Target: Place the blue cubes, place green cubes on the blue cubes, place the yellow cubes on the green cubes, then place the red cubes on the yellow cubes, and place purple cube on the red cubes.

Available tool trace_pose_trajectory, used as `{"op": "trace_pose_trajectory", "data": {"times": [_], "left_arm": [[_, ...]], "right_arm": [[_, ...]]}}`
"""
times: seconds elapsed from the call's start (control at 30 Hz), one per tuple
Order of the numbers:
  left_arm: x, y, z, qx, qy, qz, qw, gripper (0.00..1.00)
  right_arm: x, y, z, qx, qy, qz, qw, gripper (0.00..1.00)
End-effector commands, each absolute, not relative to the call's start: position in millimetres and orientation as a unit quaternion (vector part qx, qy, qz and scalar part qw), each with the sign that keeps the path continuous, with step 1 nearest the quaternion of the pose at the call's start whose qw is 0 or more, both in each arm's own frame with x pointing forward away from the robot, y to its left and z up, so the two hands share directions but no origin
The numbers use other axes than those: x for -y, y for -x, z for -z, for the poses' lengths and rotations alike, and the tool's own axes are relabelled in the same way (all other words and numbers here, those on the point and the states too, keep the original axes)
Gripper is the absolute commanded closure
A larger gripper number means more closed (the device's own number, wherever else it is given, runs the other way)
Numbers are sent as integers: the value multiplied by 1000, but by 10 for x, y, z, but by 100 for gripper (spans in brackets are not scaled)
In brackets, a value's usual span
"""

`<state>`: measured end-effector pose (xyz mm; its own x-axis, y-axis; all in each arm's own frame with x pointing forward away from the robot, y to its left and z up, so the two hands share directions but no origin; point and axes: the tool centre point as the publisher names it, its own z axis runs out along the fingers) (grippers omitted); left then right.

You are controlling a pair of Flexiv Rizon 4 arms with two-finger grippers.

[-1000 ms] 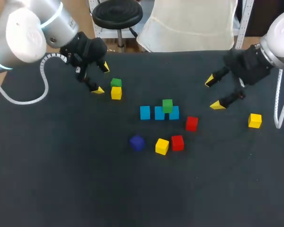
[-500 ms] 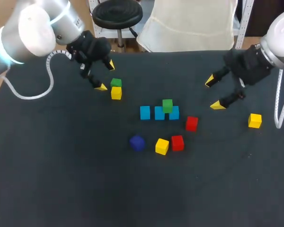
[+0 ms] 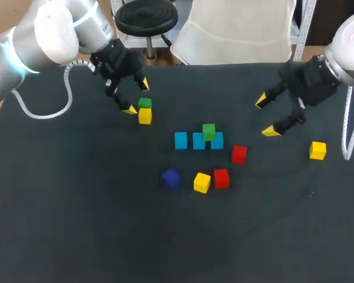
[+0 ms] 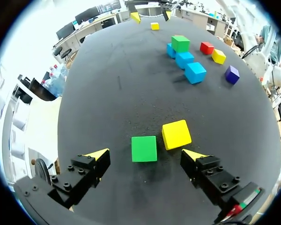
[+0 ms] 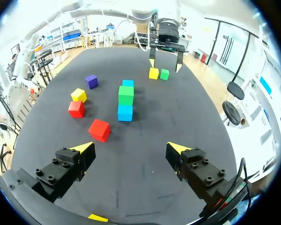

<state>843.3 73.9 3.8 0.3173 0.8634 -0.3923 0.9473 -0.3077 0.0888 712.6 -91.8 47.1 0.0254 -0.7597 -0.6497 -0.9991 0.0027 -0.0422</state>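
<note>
The left claw [image 3: 135,97] is hovering over the far left of the dark tabletop [image 3: 76,224], its yellow-tipped fingers spread wide and holding nothing. Directly beneath it, a loose green cube [image 4: 144,148] is lying between the fingers. A yellow cube [image 4: 176,134] is sitting just beside it, toward one finger.

Near the middle, three blue cubes [image 3: 197,143] are standing in a row. A second green cube [image 3: 209,131] is already resting on top, over the seam between two of them. Two red cubes [image 3: 239,154], a second yellow cube [image 3: 202,182] and a purple cube [image 3: 171,178] are waiting in front of the row. A third yellow cube [image 3: 317,150] is lying well apart at the right. The right claw [image 3: 266,116] is hanging open and empty to the right of the row.

The step in hand appears to be picking up the loose green cube. To do it well, the left claw is likely needing to turn or shift so its fingers are closing only on green faces clear of the yellow neighbour. It should then be descending squarely before squeezing.
</note>
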Motion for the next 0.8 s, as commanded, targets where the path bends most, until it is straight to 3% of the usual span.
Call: {"op": "trace_pose_trajectory", "data": {"times": [0.03,0.13,0.2,0.3,0.4,0.63,0.8], "left_arm": [[-714,-8486,-18,-563,-801,150,138,18],[-691,-8488,-1,-561,-802,151,140,27],[-679,-8490,6,-560,-802,152,142,38],[-657,-8482,14,-558,-803,153,143,40],[-647,-8474,23,-556,-804,155,142,51],[-648,-8466,36,-555,-804,156,143,67],[-671,-8457,39,-557,-803,155,144,63]], "right_arm": [[920,-7139,-466,-658,668,-232,260,0],[920,-7139,-466,-658,668,-232,260,0],[920,-7139,-466,-658,668,-232,260,0],[920,-7139,-466,-658,668,-232,260,0],[920,-7139,-466,-658,668,-232,260,0],[920,-7139,-466,-658,668,-232,260,0],[920,-7139,-466,-658,668,-232,260,0]]}}
